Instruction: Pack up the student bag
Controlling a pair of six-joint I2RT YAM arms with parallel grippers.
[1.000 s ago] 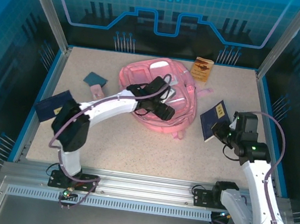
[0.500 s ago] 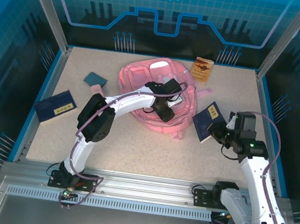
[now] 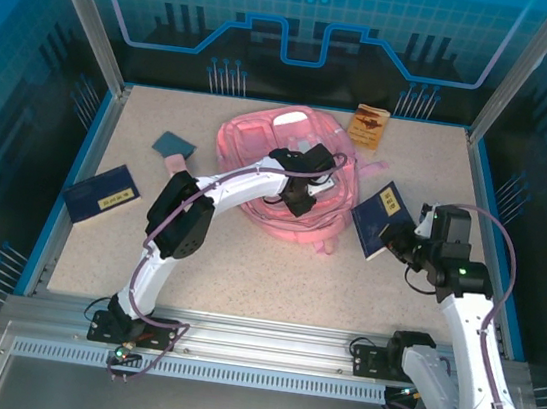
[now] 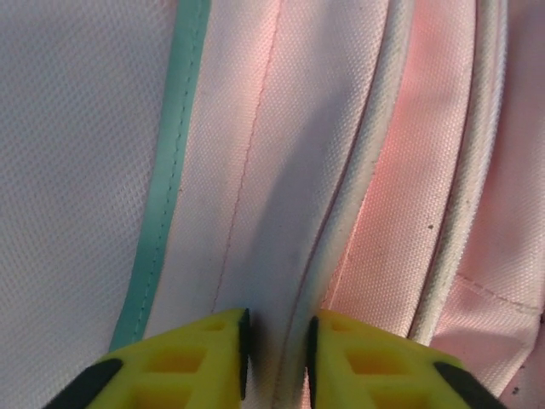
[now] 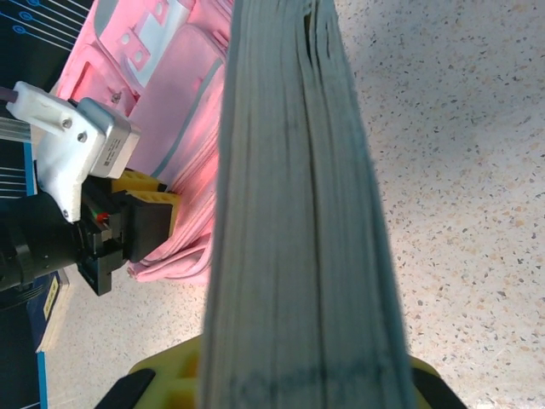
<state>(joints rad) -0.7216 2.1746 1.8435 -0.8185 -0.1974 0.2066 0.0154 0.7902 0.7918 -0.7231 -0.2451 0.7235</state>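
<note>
Since a second ago, we note the left arm has reached further across the bag and its jaws have drawn in. The right arm has held the book nearly still beside the bag.

Top view: the bag (image 3: 251, 146) lies flat at mid-table toward the far edge. Its long axis appears to run from far-left to near-right, with strap ends trailing on the side nearest the right arm. The left gripper (image 3: 297, 200) sits over the middle of the bag. The right gripper (image 3: 396, 243) holds the book (image 3: 378, 216) tilted up just beside the bag, so the bag lies to its left and slightly farther out. The right arm is the nearer one for the book.

Left wrist view: the jaws stand narrow, pinching a pale piped seam of the bag (image 4: 255, 170) that runs lengthwise straight away from the left gripper (image 4: 277, 328). We cannot tell whether an opening has parted.

Right wrist view: the right gripper (image 5: 294, 388) is clamped on the book (image 5: 298, 213), page edge toward the camera and long axis pointing away. The bag (image 5: 187, 94) and left gripper (image 5: 162, 209) lie ahead and to the left. We judge that insertion depends on the left arm raising that seam.
</note>
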